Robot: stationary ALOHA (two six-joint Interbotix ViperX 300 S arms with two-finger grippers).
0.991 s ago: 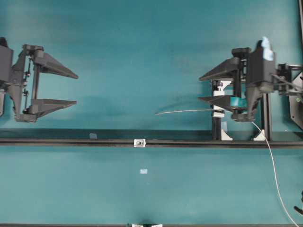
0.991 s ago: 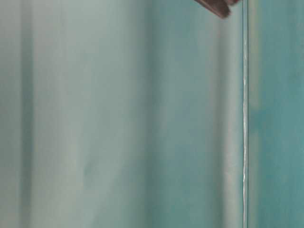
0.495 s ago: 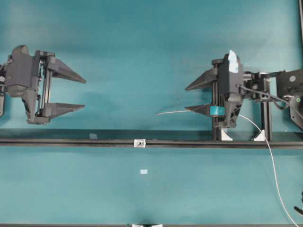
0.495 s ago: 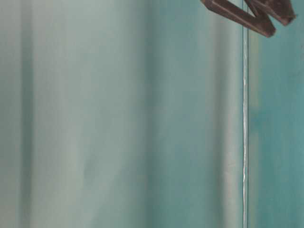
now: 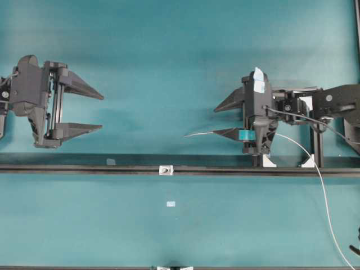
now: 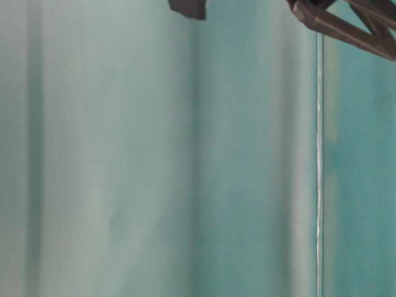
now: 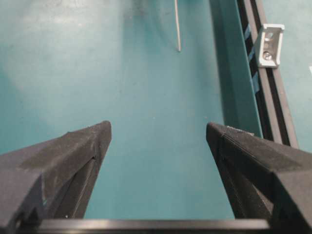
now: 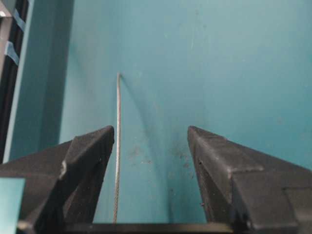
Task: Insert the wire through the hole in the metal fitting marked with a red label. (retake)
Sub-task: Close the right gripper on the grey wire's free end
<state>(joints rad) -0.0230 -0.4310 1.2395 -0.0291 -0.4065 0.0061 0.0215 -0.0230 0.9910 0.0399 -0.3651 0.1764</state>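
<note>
The thin silvery wire lies on the teal table, its free end pointing left toward the middle. It runs back under my right gripper, which is open. In the right wrist view the wire passes between the jaws, close beside the left finger, unclamped, and the gripper holds nothing. The small silver metal fitting sits on the black rail, below and left of the wire's tip. No red label shows. My left gripper stands open and empty at the far left, with the wire's tip and the fitting ahead of it.
A black rail crosses the table left to right. A tiny pale-blue rectangle lies below the fitting. White brackets and a black upright frame stand behind the right gripper. The table-level view is blurred, with dark gripper parts at its top.
My right gripper has slid left along the wire, still open. The left gripper shifted slightly right and stays open. The wire and the fitting have not moved.
</note>
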